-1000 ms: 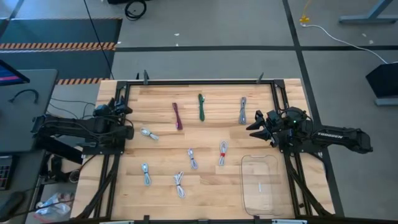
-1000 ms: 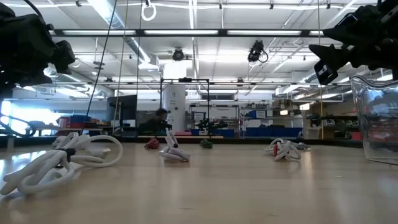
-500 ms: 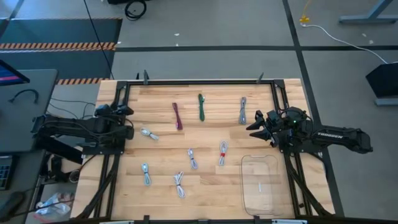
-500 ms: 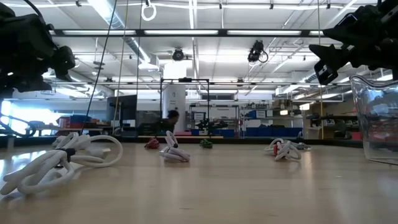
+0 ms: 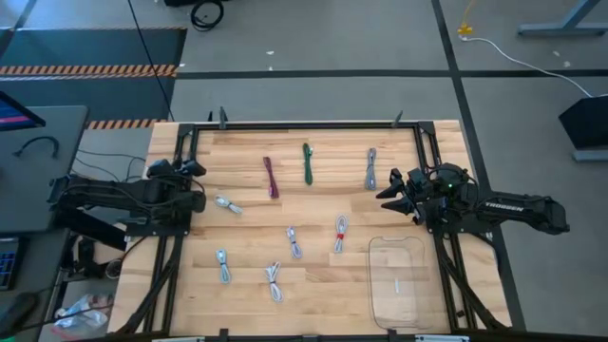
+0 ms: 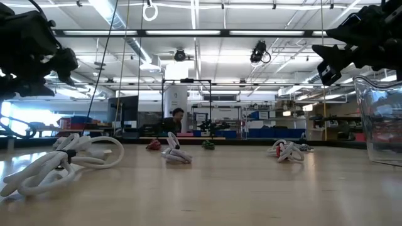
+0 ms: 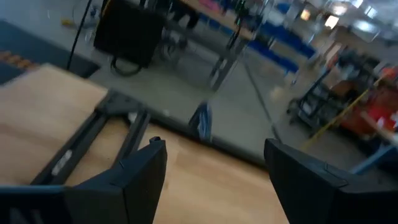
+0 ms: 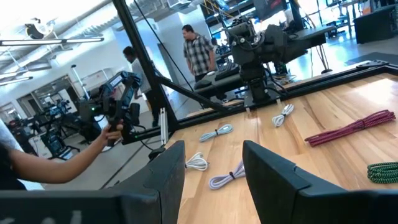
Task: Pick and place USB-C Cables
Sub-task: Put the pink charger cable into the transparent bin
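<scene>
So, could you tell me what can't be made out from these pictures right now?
- Clear tray, low view: cut off by the right edge; whether anything lies inside cannot be told.
- Green cable, right wrist view: cut off by the edge.
- Cable plugs, high view: too small, e.g. the grey cable with red tie.
- Left wrist view: motion-blurred; no cable shows past the open left gripper.
- Far cables, low view: small clumps; the purple cable cannot be picked out.

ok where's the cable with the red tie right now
In the high view the cable with the red tie lies right of the table's centre, between a grey cable and the clear plastic tray, free of both grippers.
</scene>
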